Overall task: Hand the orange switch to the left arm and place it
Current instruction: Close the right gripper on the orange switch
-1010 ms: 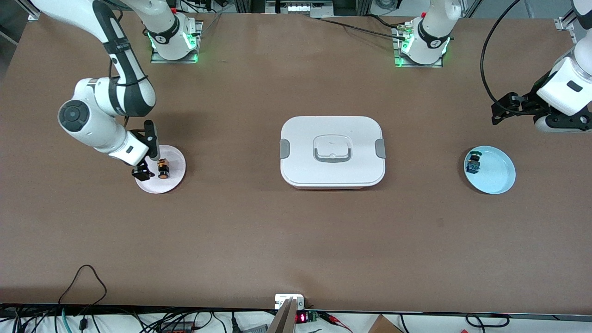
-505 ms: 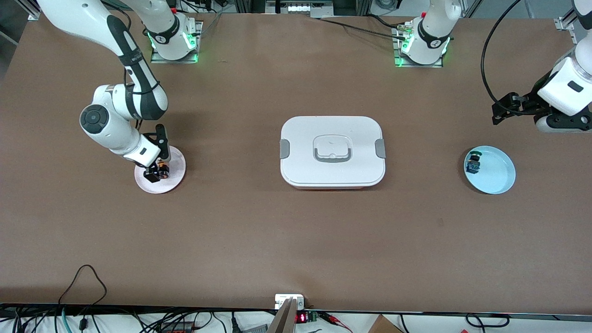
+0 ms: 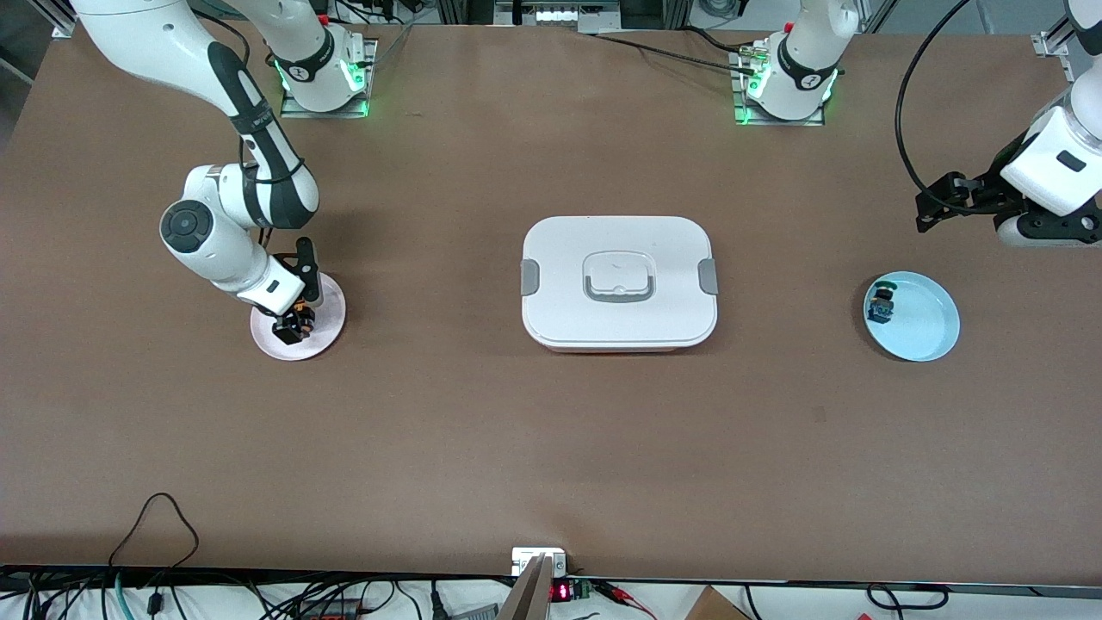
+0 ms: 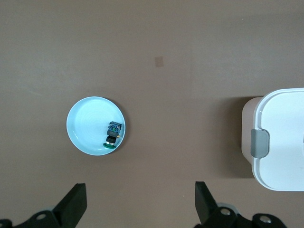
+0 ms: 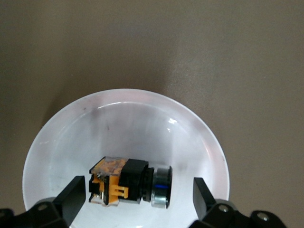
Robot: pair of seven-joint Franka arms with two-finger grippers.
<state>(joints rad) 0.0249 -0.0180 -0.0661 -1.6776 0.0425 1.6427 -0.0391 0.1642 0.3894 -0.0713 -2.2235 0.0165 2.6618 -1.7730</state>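
Note:
The orange switch (image 5: 130, 187) lies on its side on a small white plate (image 5: 123, 118) toward the right arm's end of the table. It shows partly under the hand in the front view (image 3: 301, 320). My right gripper (image 3: 291, 327) is low over this plate (image 3: 325, 331) and open. Its fingers (image 5: 71, 197) stand on either side of the switch without touching it, as the right wrist view (image 5: 137, 199) shows. The white box (image 3: 618, 282) sits at the table's middle. My left gripper (image 3: 934, 207) waits open and empty, up over bare table at the left arm's end (image 4: 138, 206).
A light blue plate (image 3: 925, 331) holds a green-capped blue switch (image 3: 881, 301) toward the left arm's end; both show in the left wrist view, the plate (image 4: 85, 123) and the switch (image 4: 113, 135). The box's edge with a grey latch (image 4: 260, 143) shows there too.
My right gripper has come down over the white plate and now straddles the orange switch. The left arm has not moved.

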